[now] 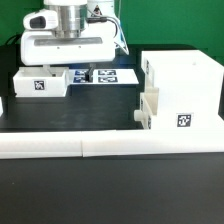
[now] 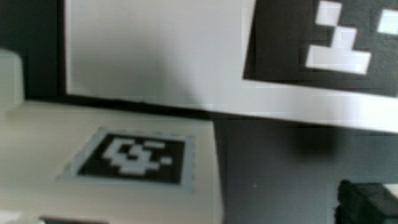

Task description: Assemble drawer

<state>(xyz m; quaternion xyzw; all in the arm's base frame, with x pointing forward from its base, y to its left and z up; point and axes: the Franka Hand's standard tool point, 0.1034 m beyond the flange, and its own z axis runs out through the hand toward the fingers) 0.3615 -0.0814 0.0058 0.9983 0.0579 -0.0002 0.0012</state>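
Observation:
The tall white box shell [image 1: 185,80] stands at the exterior view's right, with one small knobbed tray [image 1: 149,107] partly in its open side. A second small tray [image 1: 40,83] with a square marker lies at the exterior view's left. My gripper [image 1: 62,67] hangs just behind and over this tray, one fingertip showing to the tray's right. In the wrist view the tray's marked face [image 2: 139,155] fills the lower part. One dark fingertip [image 2: 374,200] shows well to the side of the tray. The gripper [image 2: 199,216] looks open with nothing held.
The marker board [image 1: 105,75] lies flat to the right of the tray, and its tags show large in the wrist view [image 2: 329,40]. The long low white border wall [image 1: 110,146] runs across the front. The table surface is black.

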